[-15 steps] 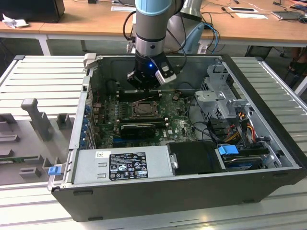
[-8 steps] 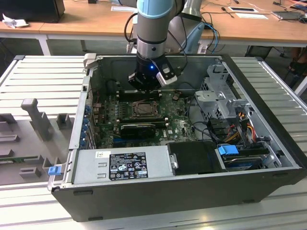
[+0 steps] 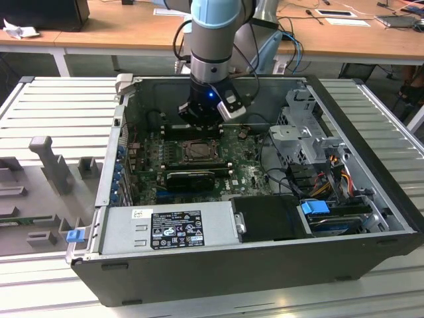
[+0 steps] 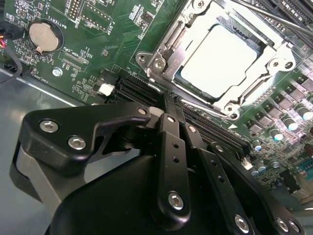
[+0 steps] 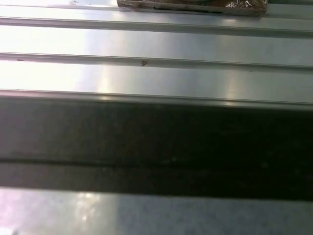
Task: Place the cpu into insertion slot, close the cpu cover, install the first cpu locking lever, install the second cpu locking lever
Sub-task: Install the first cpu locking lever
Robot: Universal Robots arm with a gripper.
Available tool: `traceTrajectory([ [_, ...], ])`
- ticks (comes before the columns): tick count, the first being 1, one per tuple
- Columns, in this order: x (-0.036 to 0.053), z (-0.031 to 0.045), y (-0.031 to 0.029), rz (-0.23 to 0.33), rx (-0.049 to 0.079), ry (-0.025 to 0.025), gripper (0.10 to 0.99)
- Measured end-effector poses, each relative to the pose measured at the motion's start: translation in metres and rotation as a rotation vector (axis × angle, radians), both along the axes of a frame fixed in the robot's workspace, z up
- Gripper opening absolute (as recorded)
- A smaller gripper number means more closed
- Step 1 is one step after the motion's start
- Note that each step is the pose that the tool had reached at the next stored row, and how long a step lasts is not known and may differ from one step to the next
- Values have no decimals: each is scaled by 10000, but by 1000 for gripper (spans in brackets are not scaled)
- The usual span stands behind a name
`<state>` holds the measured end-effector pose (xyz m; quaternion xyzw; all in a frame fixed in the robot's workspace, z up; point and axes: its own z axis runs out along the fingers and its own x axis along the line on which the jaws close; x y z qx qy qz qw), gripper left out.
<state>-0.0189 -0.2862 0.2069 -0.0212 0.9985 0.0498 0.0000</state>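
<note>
Ribbed metal bench, open PC case (image 3: pixel 371 218): cpu (image 4: pixel 222 61) seated in slot (image 4: pixel 166 58), cover (image 4: pixel 266 63) down over it, gripper (image 3: pixel 199 119) just above, presumably working levers; fingers shut, empty.

A ribbed silver metal bench (image 3: pixel 59 99) runs across the exterior view, its long grooves catching the light. Sitting square on it is the open black computer case (image 3: pixel 252 265), lying on its side with its inside facing up. Out on the exterior view's left, grey plastic fixture blocks (image 3: pixel 50 162) stand upright on the ribs, right beside the case. Behind the bench stretches a wooden desk (image 3: pixel 132 30) carrying white papers (image 3: pixel 348 21). In the first wrist view the same ribbed surface (image 5: pixel 156 44) shines bright.
</note>
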Motion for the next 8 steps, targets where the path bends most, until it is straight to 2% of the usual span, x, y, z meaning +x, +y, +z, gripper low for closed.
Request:
traceTrajectory([
  [8,18,-22,0,0,-74,0,106],
])
